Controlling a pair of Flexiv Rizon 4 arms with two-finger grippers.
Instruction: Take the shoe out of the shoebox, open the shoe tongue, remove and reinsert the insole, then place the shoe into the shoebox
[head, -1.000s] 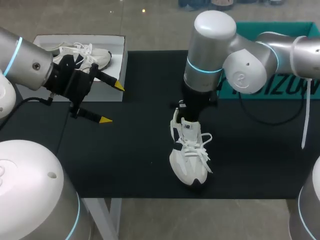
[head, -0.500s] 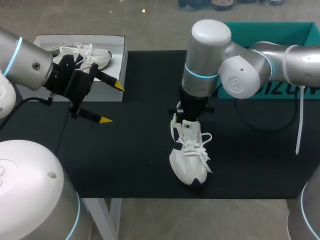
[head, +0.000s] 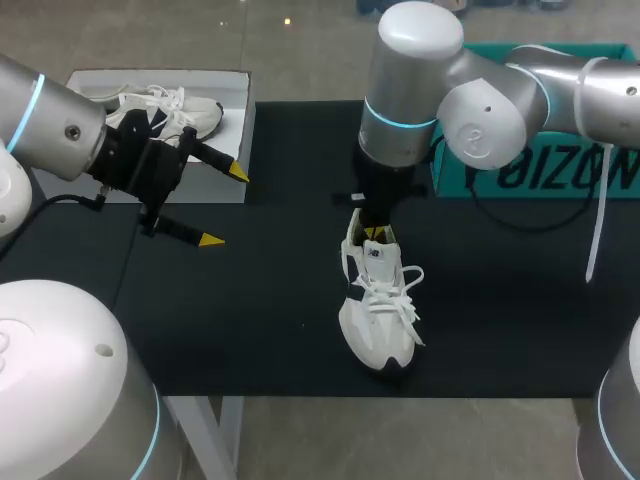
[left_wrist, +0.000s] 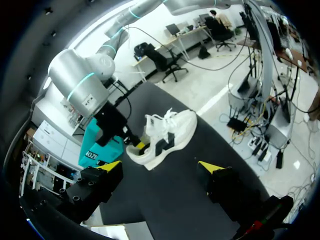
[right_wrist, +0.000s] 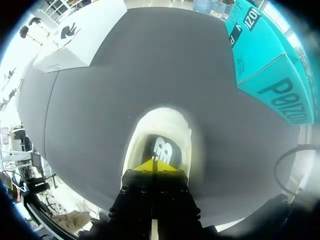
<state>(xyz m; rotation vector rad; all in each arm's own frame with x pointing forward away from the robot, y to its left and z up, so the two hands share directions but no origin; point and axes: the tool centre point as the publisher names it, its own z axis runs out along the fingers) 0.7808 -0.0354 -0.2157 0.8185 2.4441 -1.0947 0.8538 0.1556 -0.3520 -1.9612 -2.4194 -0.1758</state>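
Observation:
A white sneaker stands upright on the black mat, toe toward the front edge. My right gripper hangs just above its heel opening, fingers shut with nothing visible between them. In the right wrist view the joined yellow tips sit over the black insole of the sneaker. My left gripper is open, held in the air in front of the white shoebox. In the left wrist view the left gripper faces the sneaker from a distance, with the right gripper at its heel.
A second white shoe lies in the shoebox at the back left. A teal box stands at the back right, partly behind my right arm. Bare black mat lies between the sneaker and the left gripper.
My right gripper has risen up and back out of the sneaker's opening, staying shut. The sneaker and the left arm have not moved.

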